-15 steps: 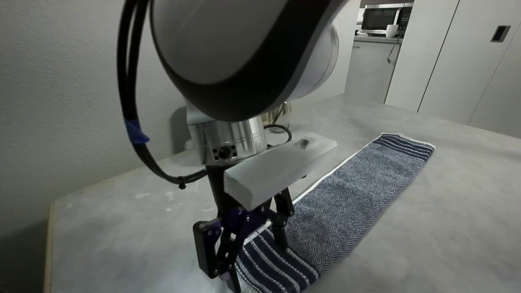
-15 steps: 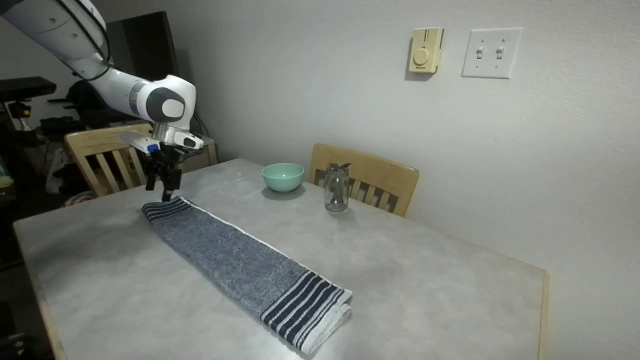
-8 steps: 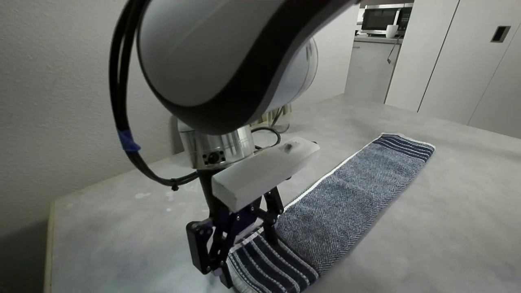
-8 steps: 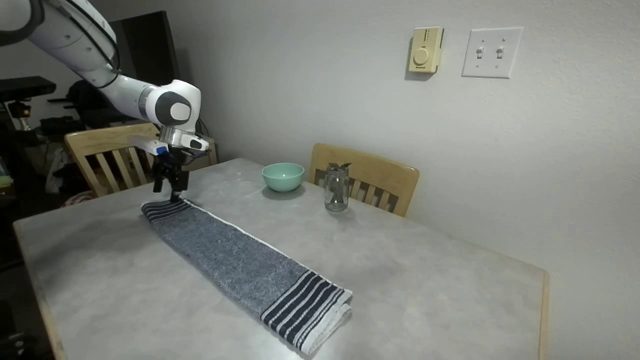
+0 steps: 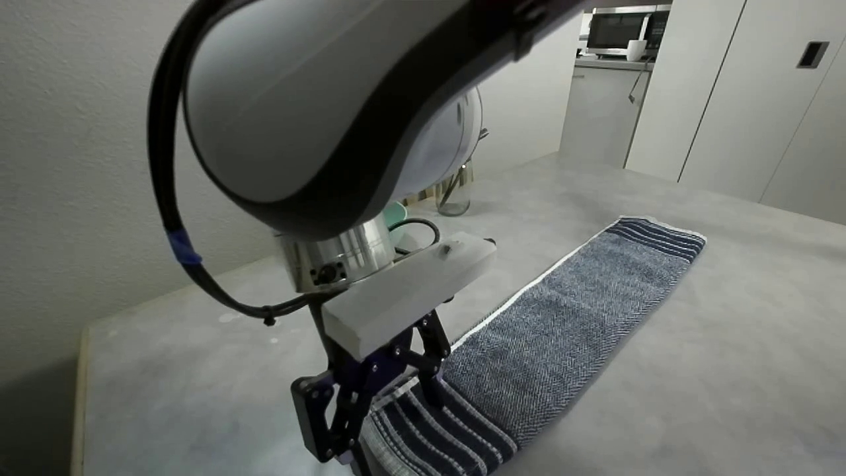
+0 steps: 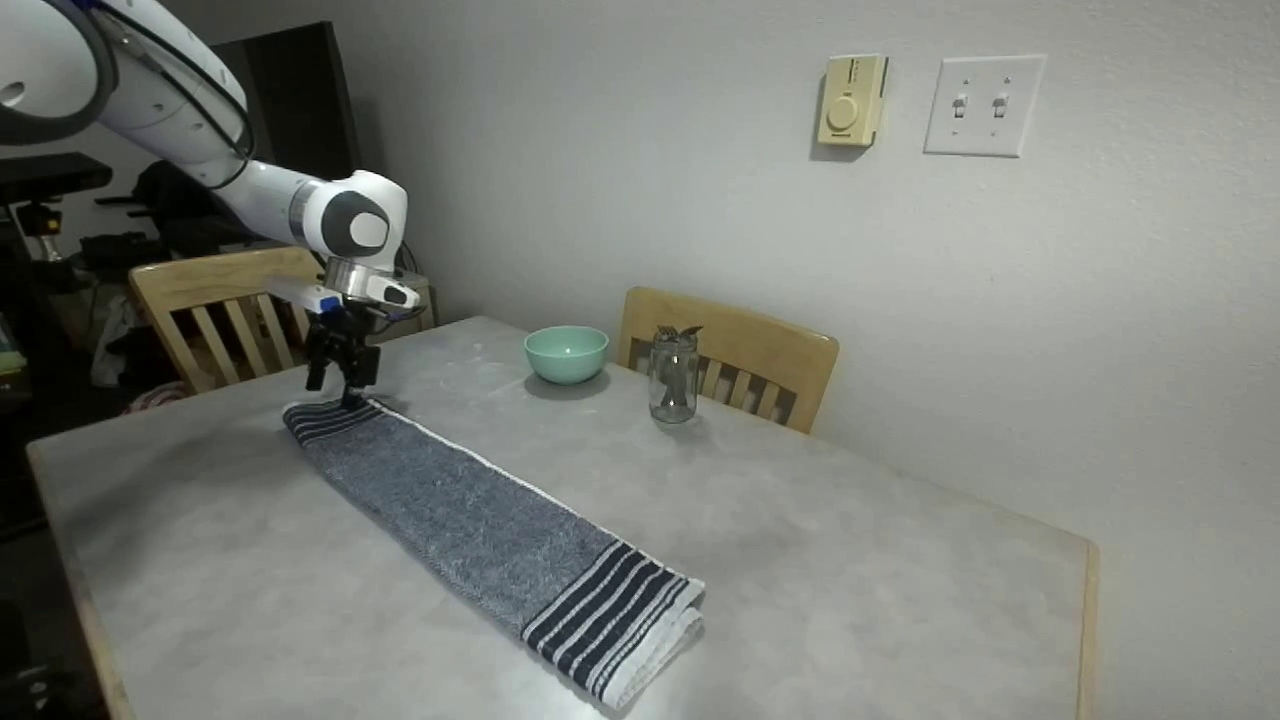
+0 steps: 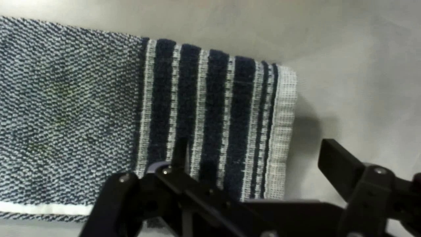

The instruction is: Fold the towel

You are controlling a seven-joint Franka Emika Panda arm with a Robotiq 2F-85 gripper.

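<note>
The long grey-blue towel [image 5: 562,330] lies flat on the table in both exterior views, with navy and white striped bands at its two short ends. Over one striped end, my gripper [image 5: 396,431] points down with its jaws wide apart. From the wrist, one finger stands above the towel's stripes [image 7: 213,115], while the opposite finger [image 7: 340,164] is beyond the white hem, over bare table. No cloth is pinched between them. Whether the fingertips touch the towel or table, I cannot tell. The gripper [image 6: 335,392] also shows at the towel's far end in an exterior view.
A teal bowl [image 6: 566,355] and a glass jar [image 6: 674,378] with cutlery stand near the wall side of the table [image 6: 850,580]. Wooden chairs [image 6: 740,345] are tucked around it. The wall [image 5: 99,165] runs close beside the arm.
The arm has shifted a little toward the wall side and slightly lower, bringing the gripper over the striped end. Its jaws have stayed open, and the towel has not visibly moved.
</note>
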